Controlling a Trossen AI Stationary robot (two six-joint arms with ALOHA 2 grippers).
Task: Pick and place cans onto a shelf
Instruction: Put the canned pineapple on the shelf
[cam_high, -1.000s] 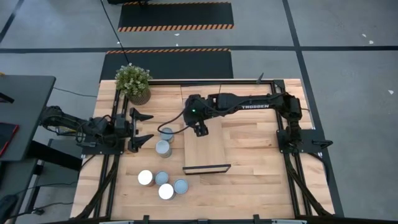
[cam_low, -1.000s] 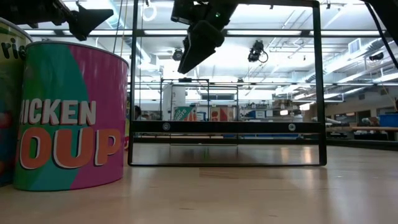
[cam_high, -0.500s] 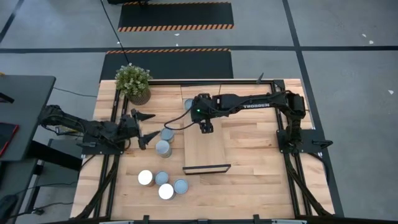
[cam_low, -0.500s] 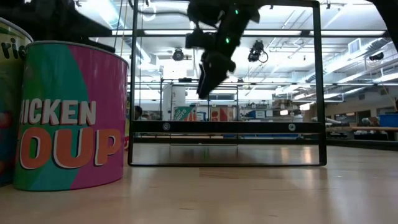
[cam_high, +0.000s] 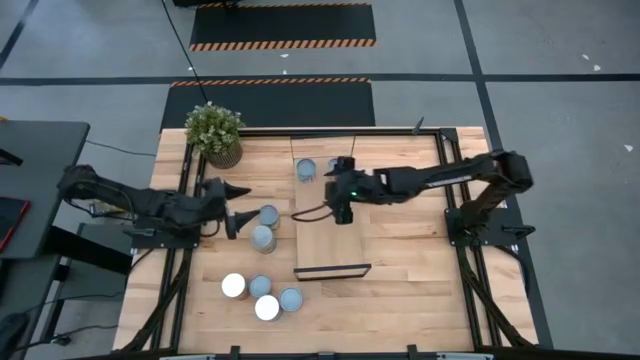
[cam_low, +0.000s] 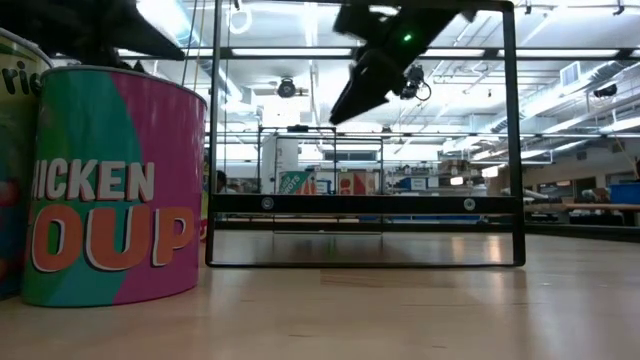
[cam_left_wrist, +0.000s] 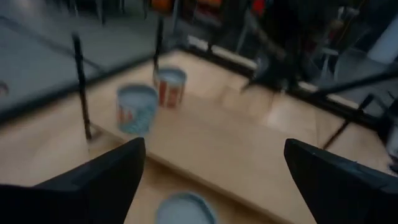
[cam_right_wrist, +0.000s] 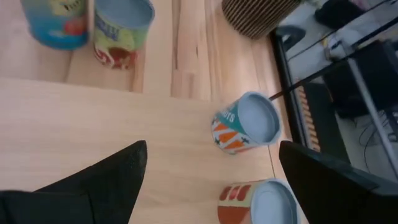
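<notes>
Left gripper (cam_high: 232, 203) (open) beside cans (cam_high: 264, 226).

Overhead, table-level, two wrist views

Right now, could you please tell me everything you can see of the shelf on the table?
The shelf is a long, narrow board of pale wood, lighter than the table it stands on, with a thin black metal frame at each end. It lies mid-table, running from the far edge toward the near side. Two cans stand at its far end. The right gripper hovers open above its middle without touching it. In the low view its near frame shows as an upright black rectangle.
</notes>
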